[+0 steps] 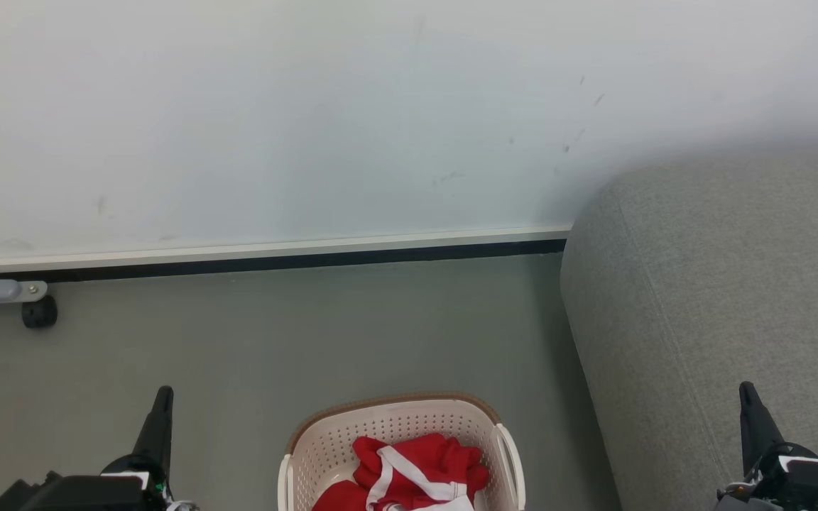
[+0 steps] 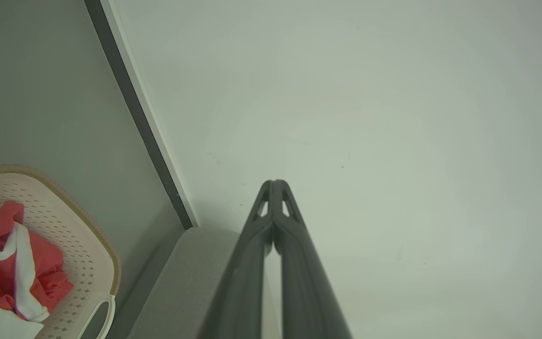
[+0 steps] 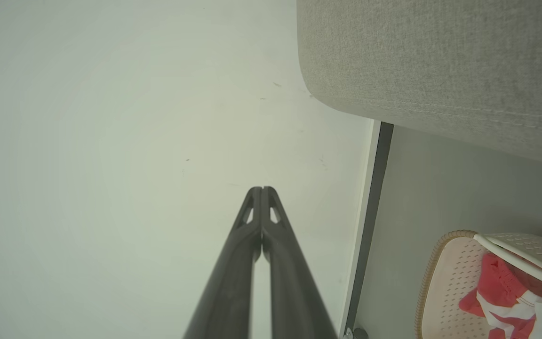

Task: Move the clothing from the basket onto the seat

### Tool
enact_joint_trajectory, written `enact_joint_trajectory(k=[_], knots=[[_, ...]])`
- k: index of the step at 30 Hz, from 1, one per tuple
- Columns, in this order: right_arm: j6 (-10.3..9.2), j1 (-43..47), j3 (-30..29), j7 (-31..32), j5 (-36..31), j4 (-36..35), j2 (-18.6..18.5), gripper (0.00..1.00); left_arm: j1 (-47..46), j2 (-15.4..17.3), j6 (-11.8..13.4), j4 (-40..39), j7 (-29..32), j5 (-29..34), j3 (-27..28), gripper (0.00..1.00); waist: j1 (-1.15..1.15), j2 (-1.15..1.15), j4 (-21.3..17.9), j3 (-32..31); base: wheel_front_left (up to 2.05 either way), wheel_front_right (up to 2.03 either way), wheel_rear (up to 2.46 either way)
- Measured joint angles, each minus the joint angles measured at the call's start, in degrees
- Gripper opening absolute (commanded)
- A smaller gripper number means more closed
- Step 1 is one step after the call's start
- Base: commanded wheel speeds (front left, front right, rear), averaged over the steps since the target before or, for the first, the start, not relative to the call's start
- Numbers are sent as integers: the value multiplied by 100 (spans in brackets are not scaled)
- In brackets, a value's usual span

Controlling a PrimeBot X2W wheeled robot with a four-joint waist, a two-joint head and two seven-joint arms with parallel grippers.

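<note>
Red clothing [image 1: 412, 472] with white stripe trim lies crumpled in the cream basket [image 1: 324, 443] at the bottom middle of the head view; the clothing [image 2: 3, 263] [image 3: 499, 289] and the basket [image 2: 83, 254] [image 3: 445, 278] also appear in both wrist views. The grey sofa seat [image 1: 721, 298] rises just right of the basket. My left gripper [image 1: 164, 392] points up at the lower left, shut and empty [image 2: 274, 183]. My right gripper [image 1: 746, 389] points up at the lower right in front of the sofa, shut and empty [image 3: 261, 189].
A pale wall with a dark baseboard [image 1: 260, 259] runs behind the grey floor [image 1: 309, 333]. A grey leg on a black caster [image 1: 40, 312] stands at the far left by the wall.
</note>
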Motion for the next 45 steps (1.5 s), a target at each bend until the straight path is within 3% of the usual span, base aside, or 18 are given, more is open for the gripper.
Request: enact_joint_trajectory(k=[10,11,12,13,14,33,45], knots=[[0,0,0,0,0,0,0,0,0,0,0,0,0,0,0,0,0,0,0,0,0,0,0],[-1,6,2,-1,-1,15,3,100,7,-2,1,13,0,1,-2,100,0,0,0,0,0,0,0],[-2,24,9,-1,-1,62,10,100,33,-7,4,59,-1,0,-9,100,0,0,0,0,0,0,0],[-3,64,14,-1,-1,123,27,0,78,-21,8,122,-1,0,-14,0,0,0,0,0,0,0,0],[-5,120,22,-1,-1,188,46,100,136,-35,8,179,-1,0,-19,100,0,0,0,0,0,0,0],[-94,264,271,-357,-494,137,94,100,268,-63,110,101,-356,423,-354,100,0,0,-6,-23,0,0,0],[-245,265,550,-584,-1424,-105,81,100,224,-59,312,-140,-569,1396,-627,100,0,0,-10,-33,0,0,0]])
